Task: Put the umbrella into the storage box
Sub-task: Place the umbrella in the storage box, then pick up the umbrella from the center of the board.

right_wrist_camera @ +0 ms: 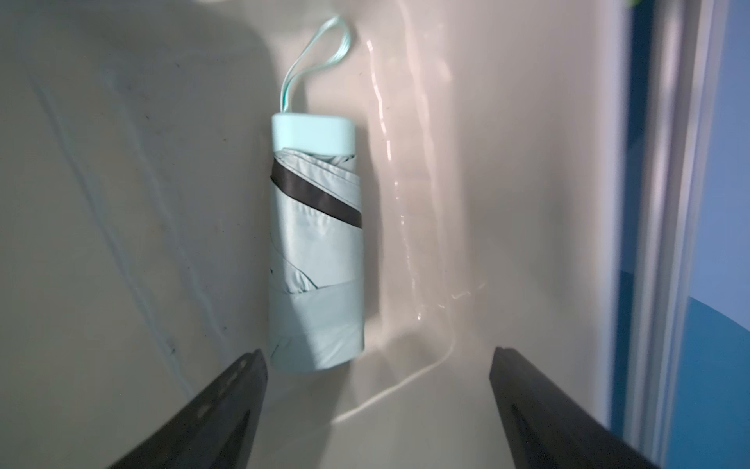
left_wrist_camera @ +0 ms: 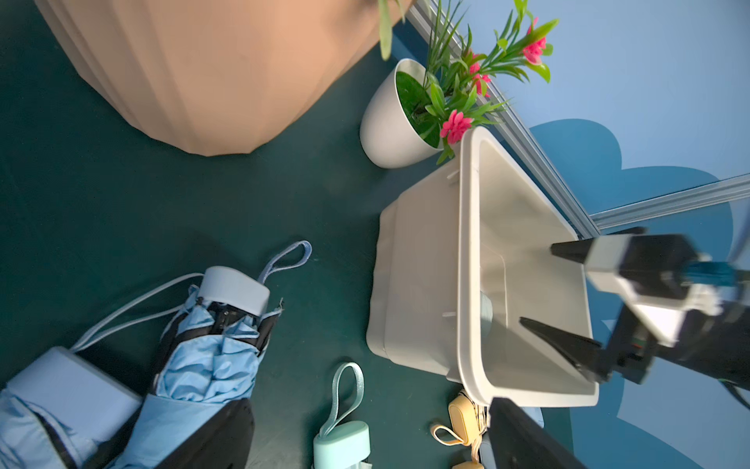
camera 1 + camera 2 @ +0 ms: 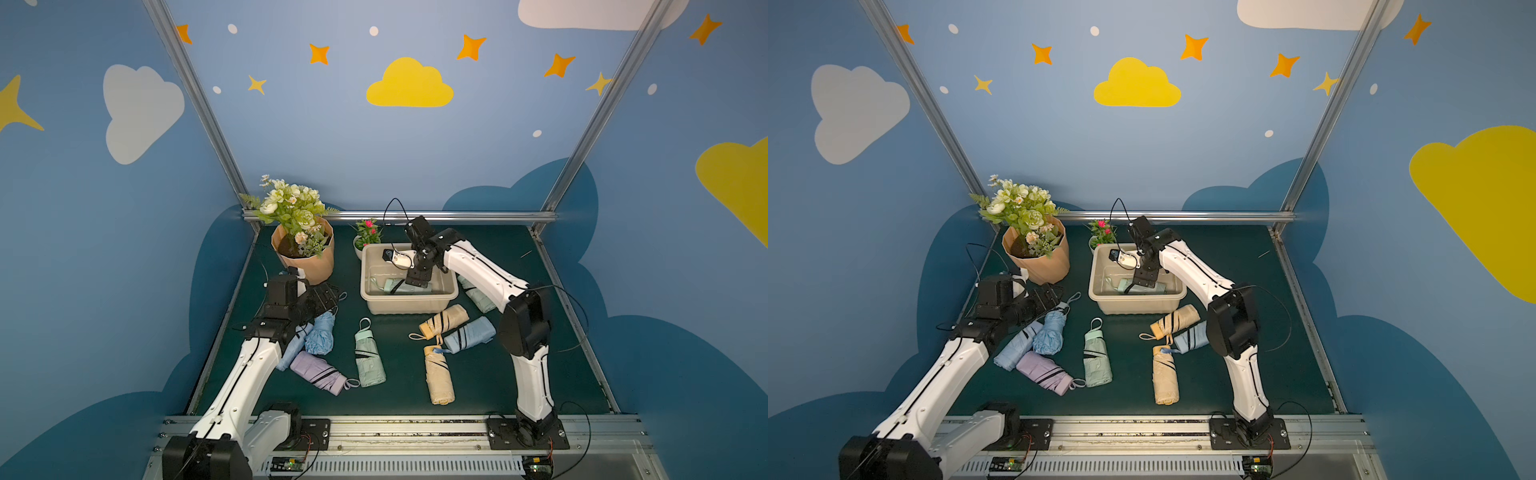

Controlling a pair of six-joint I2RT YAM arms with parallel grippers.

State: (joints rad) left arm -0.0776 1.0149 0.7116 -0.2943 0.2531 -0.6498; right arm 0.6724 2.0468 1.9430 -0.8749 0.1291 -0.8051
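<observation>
The beige storage box (image 3: 409, 296) (image 3: 1138, 297) stands at the back middle of the green table. Inside it a folded mint umbrella (image 1: 316, 260) (image 3: 395, 286) lies flat on the floor of the box, free of any grip. My right gripper (image 1: 377, 353) (image 3: 417, 281) hangs open just above that umbrella's closed end, its fingers spread wide and empty. Several more folded umbrellas lie on the table, among them a mint one (image 3: 369, 361) and a light-blue one (image 3: 320, 332). My left gripper (image 3: 328, 297) (image 2: 367, 406) is open and empty above the light-blue umbrellas.
A ribbed tan flower pot (image 3: 305, 259) stands at the back left, close behind my left gripper. A small white pot with pink flowers (image 3: 365, 239) sits right behind the box. Beige (image 3: 438, 380), lilac (image 3: 318, 372) and blue (image 3: 469, 334) umbrellas lie in front of the box.
</observation>
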